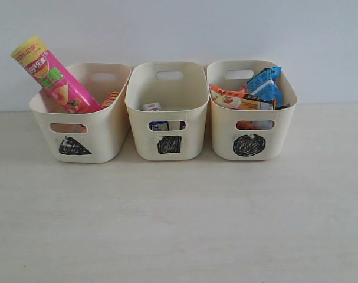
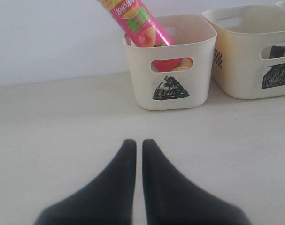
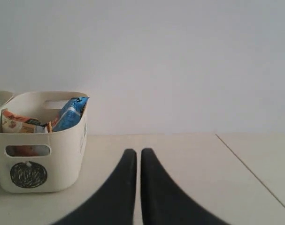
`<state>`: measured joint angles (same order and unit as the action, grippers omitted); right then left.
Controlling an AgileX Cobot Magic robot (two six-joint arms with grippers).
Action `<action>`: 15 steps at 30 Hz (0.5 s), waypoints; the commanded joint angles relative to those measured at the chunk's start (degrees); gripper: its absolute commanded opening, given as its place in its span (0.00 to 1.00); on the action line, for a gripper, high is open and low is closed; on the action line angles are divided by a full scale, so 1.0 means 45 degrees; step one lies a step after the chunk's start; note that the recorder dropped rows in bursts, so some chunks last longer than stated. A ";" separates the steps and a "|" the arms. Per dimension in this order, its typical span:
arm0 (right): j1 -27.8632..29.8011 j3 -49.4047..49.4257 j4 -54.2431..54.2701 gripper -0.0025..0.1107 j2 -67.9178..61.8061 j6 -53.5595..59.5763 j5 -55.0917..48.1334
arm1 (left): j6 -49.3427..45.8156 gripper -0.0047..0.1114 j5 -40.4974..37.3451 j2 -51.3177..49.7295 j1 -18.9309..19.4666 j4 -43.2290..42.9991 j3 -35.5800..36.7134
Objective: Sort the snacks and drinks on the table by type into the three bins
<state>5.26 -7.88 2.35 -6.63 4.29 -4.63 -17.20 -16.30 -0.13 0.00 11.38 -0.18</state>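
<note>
Snacks lie sorted by type: tubes in triangle bin, bags in circle bin, cartons in square bin; I judge sorting done, hence left gripper and right gripper pinched shut, empty.

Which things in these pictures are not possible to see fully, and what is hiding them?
Exterior view: the small cartons inside the square-marked cream plastic bin; its wall hides almost all.
Exterior view: the yellow-orange tube in the triangle-marked bin; pink chip tube and wall cover it.
Left wrist view: the pink tube's lid; cut off by the top edge.
</note>
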 commanded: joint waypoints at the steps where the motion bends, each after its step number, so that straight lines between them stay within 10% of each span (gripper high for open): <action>1: 0.0087 0.1542 0.0023 0.03 0.1474 -0.0175 0.0112 | -0.0064 0.08 0.0036 0.0028 0.0000 -0.0023 0.0041; 15: 0.0116 0.1751 0.0024 0.03 0.1474 -0.0297 -0.3554 | -0.0064 0.08 0.0007 0.0028 0.0000 -0.0023 0.0041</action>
<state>5.57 -0.21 2.56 -0.37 2.54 -18.74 -17.20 -16.30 -0.13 0.00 11.38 -0.18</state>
